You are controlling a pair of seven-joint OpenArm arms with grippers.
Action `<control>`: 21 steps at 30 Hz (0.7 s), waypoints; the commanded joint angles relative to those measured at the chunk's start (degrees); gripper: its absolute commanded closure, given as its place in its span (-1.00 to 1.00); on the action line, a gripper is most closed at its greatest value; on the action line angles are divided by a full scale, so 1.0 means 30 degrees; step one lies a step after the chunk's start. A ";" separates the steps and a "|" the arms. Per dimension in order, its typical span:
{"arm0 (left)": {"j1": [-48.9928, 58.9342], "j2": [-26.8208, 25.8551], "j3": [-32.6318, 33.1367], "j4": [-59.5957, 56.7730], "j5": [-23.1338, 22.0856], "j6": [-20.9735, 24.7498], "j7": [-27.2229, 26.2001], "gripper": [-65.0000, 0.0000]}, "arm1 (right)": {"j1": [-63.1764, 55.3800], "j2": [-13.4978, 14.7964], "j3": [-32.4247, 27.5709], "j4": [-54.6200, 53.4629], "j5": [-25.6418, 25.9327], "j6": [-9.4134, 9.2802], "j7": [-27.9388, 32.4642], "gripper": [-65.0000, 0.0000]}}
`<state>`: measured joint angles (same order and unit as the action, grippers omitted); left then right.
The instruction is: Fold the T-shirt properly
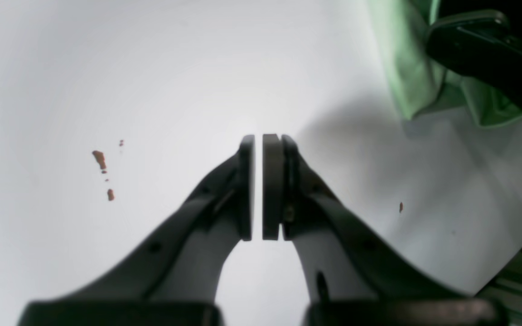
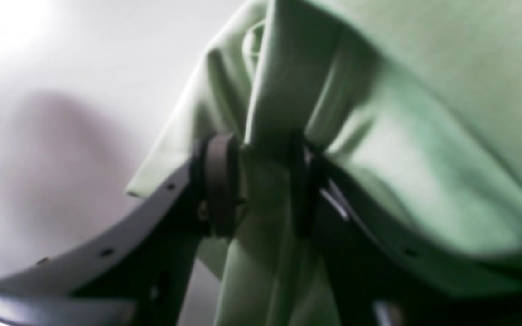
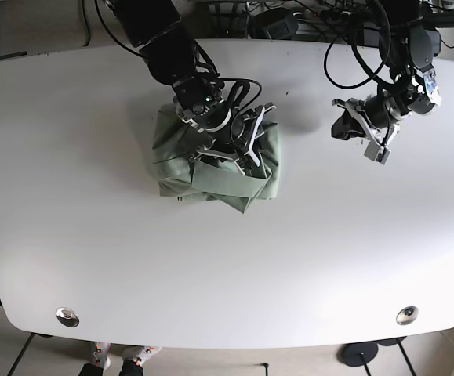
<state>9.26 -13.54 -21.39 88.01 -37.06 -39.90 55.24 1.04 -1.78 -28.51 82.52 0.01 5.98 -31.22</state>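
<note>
The white worktop (image 3: 211, 266) carries one thing for the task, the green T-shirt (image 3: 211, 168), which lies as a rumpled, partly folded bundle a little toward the far edge and somewhat nearer the left edge than the right one. The right arm comes in from the far left corner, and the right gripper (image 2: 261, 181) sits on top of the bundle with its jaws partly open around a thick bunch of the cloth; in the right wrist view the cloth lies between the pads, not yet clamped. The left gripper (image 1: 258, 185) hangs above bare worktop near the far right corner, well apart from the T-shirt, with its jaws nearly together, only a thin gap between the pads and nothing in them. A few small reddish spots (image 1: 102, 167) mark the surface below it. The cloth looks light, soft and limp, so I judge it will sag and slide out of shape when lifted, and a grip on many layers will drag the whole bundle. It seems better to take hold of a single free hem or corner, with the other jaws holding the opposite side.
</note>
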 commanded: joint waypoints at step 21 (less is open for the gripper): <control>-0.0199 -0.0248 -0.0065 0.0276 -0.0321 -0.0033 -0.0319 0.95 | 0.2277 -0.0417 0.0786 0.0552 -0.0048 -0.0835 -0.0244 -0.54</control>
<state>9.21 -13.69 -21.37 87.96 -37.06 -39.90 55.27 6.70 -2.46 -26.24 83.13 -0.03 3.40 -32.97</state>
